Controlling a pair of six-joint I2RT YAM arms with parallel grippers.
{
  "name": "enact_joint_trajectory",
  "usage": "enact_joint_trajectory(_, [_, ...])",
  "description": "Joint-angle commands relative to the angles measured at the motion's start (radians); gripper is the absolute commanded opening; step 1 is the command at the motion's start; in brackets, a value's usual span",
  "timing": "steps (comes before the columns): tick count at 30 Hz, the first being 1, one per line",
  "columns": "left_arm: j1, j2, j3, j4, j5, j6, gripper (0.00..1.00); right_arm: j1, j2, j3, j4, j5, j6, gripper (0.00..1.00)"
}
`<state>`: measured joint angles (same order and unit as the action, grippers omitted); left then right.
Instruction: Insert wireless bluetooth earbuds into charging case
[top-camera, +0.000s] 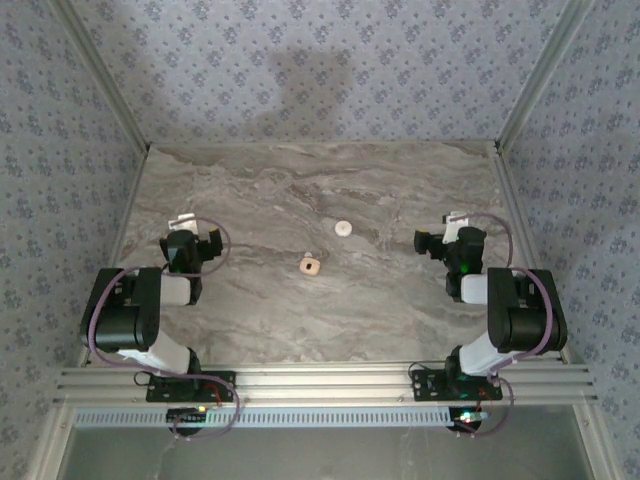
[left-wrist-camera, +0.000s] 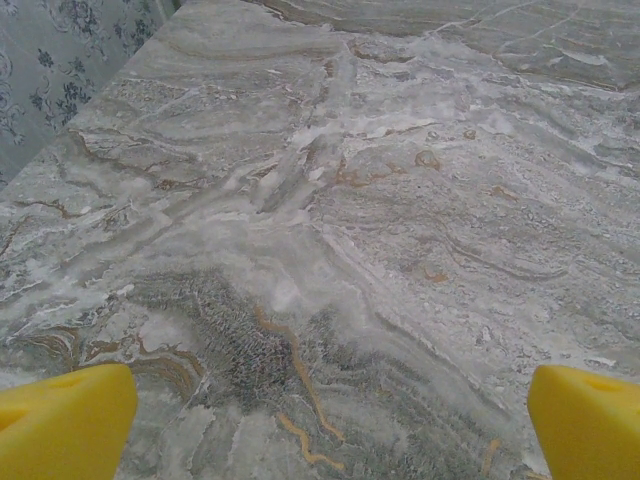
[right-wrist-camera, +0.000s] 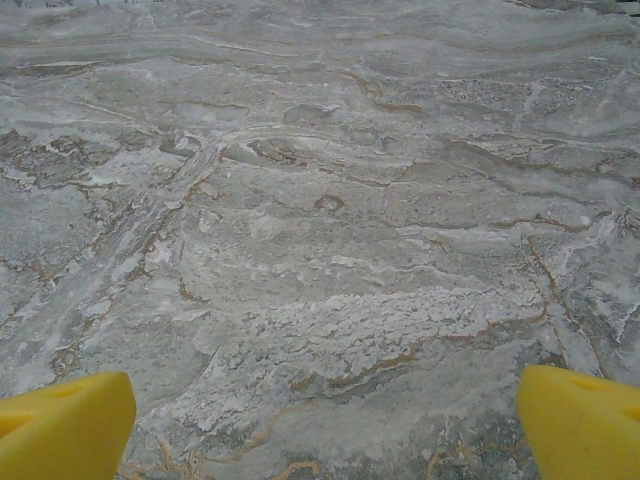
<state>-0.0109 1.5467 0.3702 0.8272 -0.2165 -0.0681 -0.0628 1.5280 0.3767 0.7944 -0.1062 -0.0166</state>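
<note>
Left arm (top-camera: 130, 310): left jaws wide open, nothing in them. Yellow fingertips (left-wrist-camera: 62, 422) sit far apart over bare marble worktop (top-camera: 250, 190).

Case (top-camera: 310, 265): peach, lying flat on the worktop between the two arms, well apart from both. From the left jaws it lies off to the right and a bit back toward the bases. It looks roughly square, so no clear long axis at this size. I cannot tell if the lid is up or down. A tiny white bit (top-camera: 308, 254) touches its far edge. It may be an earbud but is too small to be sure.

White disc (top-camera: 343, 227): near the case, on its far-right side, not touching. Not a task item.

Right arm (top-camera: 515, 310): right jaws also wide open and empty, yellow fingertips (right-wrist-camera: 580, 420) spread over marble. From the right jaws the case lies to the left and slightly back toward the bases.

Judgement: the case is about midway, with the left jaws a touch nearer. Either arm has to swing inward across the worktop, and the disc sits closer to the right arm's path.
</note>
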Motion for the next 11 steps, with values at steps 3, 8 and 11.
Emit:
enact_joint_trajectory(3, [0.008, -0.011, 0.022, 0.029, 0.011, 0.004, 1.0, 0.004, -0.004, 0.008, 0.025, 0.023, -0.014, 1.0])
enact_joint_trajectory(8, [0.007, -0.013, 0.021, 0.029, 0.012, 0.006, 1.0, 0.008, -0.003, 0.01, 0.025, 0.031, -0.017, 1.0])
enact_joint_trajectory(11, [0.007, -0.013, 0.021, 0.029, 0.012, 0.007, 1.0, 0.01, -0.005, 0.008, 0.026, 0.036, -0.017, 1.0])
